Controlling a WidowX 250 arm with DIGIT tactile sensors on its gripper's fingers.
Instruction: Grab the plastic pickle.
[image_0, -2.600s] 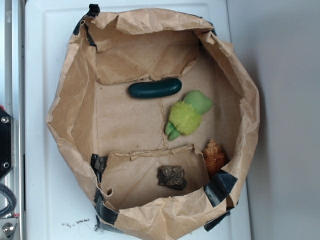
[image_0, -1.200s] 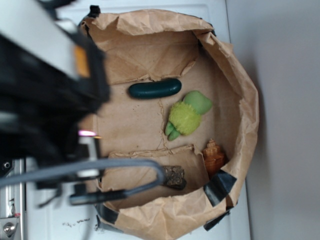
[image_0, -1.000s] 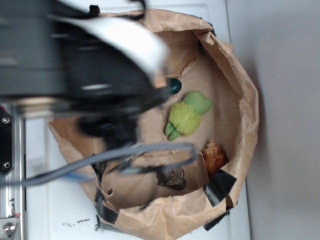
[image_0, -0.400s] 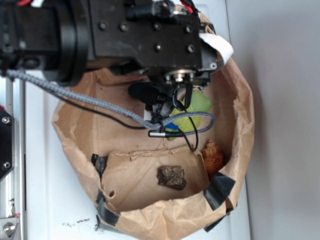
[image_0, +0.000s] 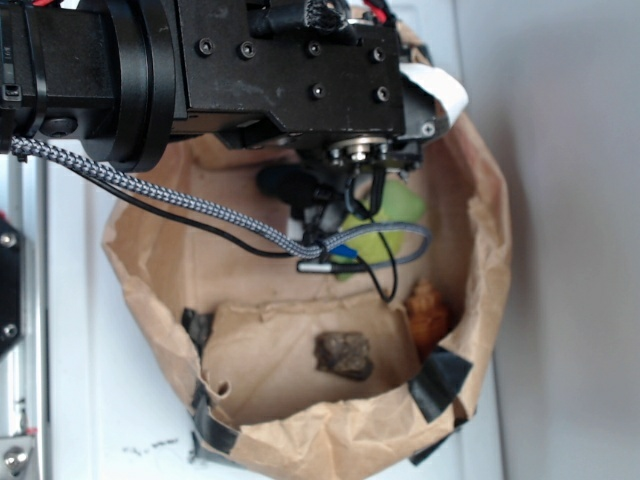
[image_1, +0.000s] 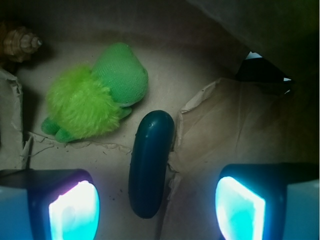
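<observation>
The arm (image_0: 200, 70) fills the top of the exterior view, a blocky black metal housing with bolt heads and a braided grey cable (image_0: 150, 195) looping down from it, hanging over the brown paper bag (image_0: 480, 200). That bag is crumpled kraft paper, rolled down into a shallow tub with black tape at the corners, sitting on a white surface (image_0: 80, 400).

This reads as the approach step: the gripper (image_1: 157, 202) is down inside the bag and lined up, but nothing is held yet. In the wrist view the 2 fingers (image_1: 70, 205) stand wide apart, glowing cyan at the lower corners, and the plastic pickle (image_1: 150, 162) lies on the bag floor between them, nearer the left-hand pad than the other. It is a smooth, glossy, dark green sausage with rounded ends, running lengthwise away from the camera, its right flank just beside a torn paper flap (image_1: 200, 105).

Next move, as I judge it: drop lower so the pads bracket the pickle's middle, then close across its narrow width. Slick plastic on a round body could squirt out, so a centred grip matters, and that flap might get pinched along with it.

Just beside the pickle's far end sits the fuzzy lime plush toy (image_1: 95, 97), soft and shaggy. Smaller still, a ridged tan seashell (image_1: 20, 42) in the corner, and a rough dark rock (image_0: 343, 354) lower in the exterior view.
</observation>
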